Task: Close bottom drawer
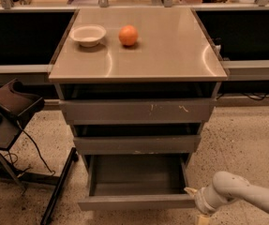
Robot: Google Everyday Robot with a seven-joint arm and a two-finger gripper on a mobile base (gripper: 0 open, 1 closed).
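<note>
The gripper (197, 203), at lower right, sits beside the open bottom drawer's (136, 201) right front corner. It is open.

A white bowl (88, 34) and an orange (128, 35) sit close together but apart on the back left of the tan cabinet top (171, 55), the bowl to the left. Below it I see the widest drawer front (124, 111), marked with yellowish scratches on its right half, and under that the mid-width drawer front (115, 144), which has a pale chip on its lower edge. To the left, a black stand (12, 104) holds a dark tilted tray, and a cable (33, 146) trails down from it. Speckled terrazzo floor (246, 144) spreads around, reaching my gripper (197, 204) at the lower right.
</note>
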